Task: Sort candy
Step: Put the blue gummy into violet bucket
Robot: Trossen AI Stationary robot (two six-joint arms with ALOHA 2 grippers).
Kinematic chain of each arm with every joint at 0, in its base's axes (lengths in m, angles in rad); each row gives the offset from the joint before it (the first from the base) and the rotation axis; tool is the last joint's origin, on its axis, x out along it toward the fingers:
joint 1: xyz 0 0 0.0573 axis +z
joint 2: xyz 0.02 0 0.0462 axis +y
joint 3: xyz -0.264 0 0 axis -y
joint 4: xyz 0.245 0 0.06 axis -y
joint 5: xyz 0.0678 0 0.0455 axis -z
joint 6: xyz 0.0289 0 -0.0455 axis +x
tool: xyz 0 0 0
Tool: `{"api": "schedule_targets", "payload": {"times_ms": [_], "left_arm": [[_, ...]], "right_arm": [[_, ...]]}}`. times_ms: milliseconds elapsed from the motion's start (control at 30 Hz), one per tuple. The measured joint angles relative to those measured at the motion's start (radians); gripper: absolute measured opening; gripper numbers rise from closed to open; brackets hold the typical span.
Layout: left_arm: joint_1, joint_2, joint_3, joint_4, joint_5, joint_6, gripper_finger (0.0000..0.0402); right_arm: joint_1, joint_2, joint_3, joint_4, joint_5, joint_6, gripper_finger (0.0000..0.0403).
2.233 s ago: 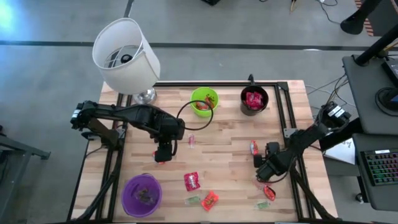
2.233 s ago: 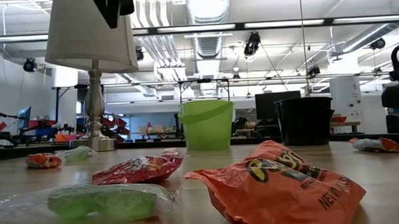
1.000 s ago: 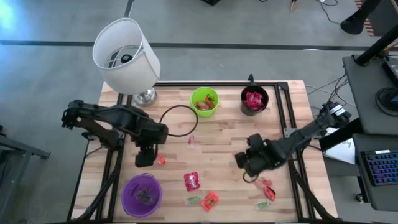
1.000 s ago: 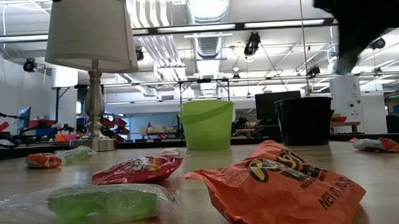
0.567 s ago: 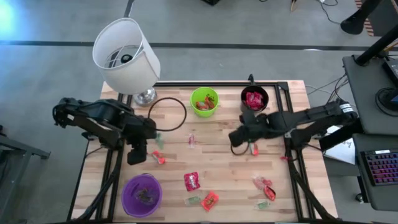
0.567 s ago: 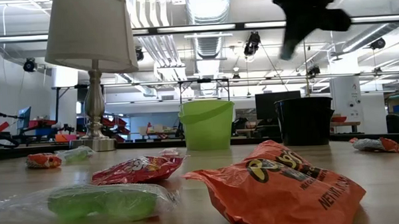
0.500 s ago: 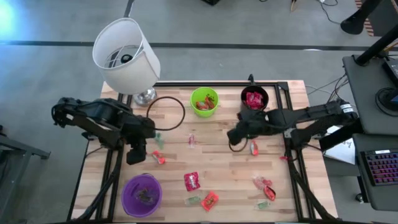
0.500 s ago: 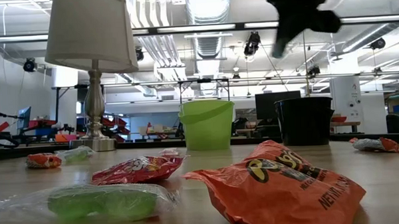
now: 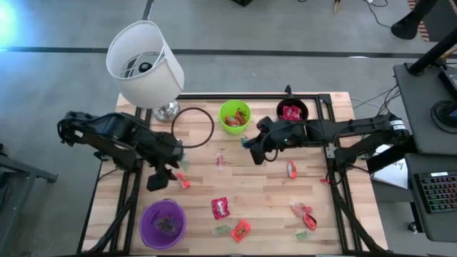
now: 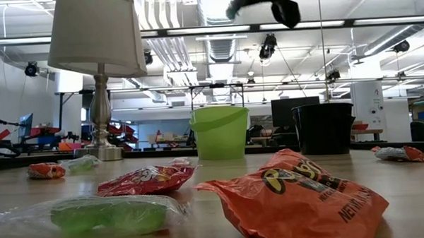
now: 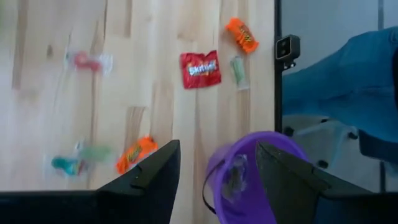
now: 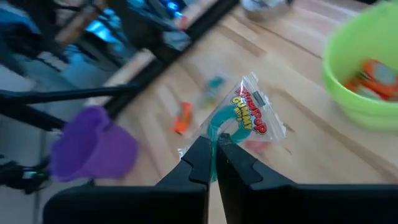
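Sorting partly done: right claw (image 12: 216,163) pinches a clear gummy packet (image 12: 244,118) near the green cup (image 9: 235,116), left claw (image 11: 217,163) gapes empty, several candies (image 9: 221,208) remain on the table (image 9: 250,185).

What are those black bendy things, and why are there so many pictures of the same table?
They are two robot arms sorting candy. One camera looks straight down, one sits at table level, and one rides on each arm's wrist.

On the pale wooden table stand a lime green plastic cup, a black cup, a purple cup and a white-shaded lamp. Loose wrapped candies lie around, like the red square packet.

The right arm's end effector is pinched shut on a clear crinkly gummy packet, close to the green cup. The left arm's end effector is open and holds nothing, near the purple cup.
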Motion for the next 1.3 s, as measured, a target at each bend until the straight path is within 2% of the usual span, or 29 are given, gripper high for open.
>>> {"api": "schedule_targets", "payload": {"times_ms": [100,200,400,600,700,1000,1167,1300], "left_arm": [[0.001,0.022,0.000,0.030,-0.004,0.052,0.0192],[0.001,0.045,0.000,0.085,-0.050,0.117,0.0192],[0.004,0.079,0.000,0.260,-0.108,0.245,0.0192],[0.006,0.094,0.000,0.351,-0.253,0.275,0.0192],[0.009,0.092,-0.021,0.447,-0.306,0.276,0.0192],[0.009,0.082,-0.191,0.757,-0.306,0.255,0.0192],[0.013,0.081,-0.292,0.988,-0.306,0.242,0.0192],[0.018,0.079,-0.318,1.120,-0.306,0.242,0.0192]], "right_arm": [[0.003,0.005,0.000,0.067,-0.018,-0.019,0.0009],[0.009,0.007,0.000,0.126,-0.042,-0.039,0.0009],[0.035,0.006,0.000,0.239,-0.049,-0.067,0.0009],[0.067,0.006,0.000,0.310,-0.070,-0.152,0.0009],[0.071,0.004,0.000,0.338,-0.071,-0.200,0.0009],[0.075,-0.023,0.054,0.311,-0.073,-0.318,0.0009],[0.082,-0.020,0.160,0.174,-0.074,-0.415,0.0009],[0.087,-0.020,0.216,0.057,-0.074,-0.443,0.0009]]}}
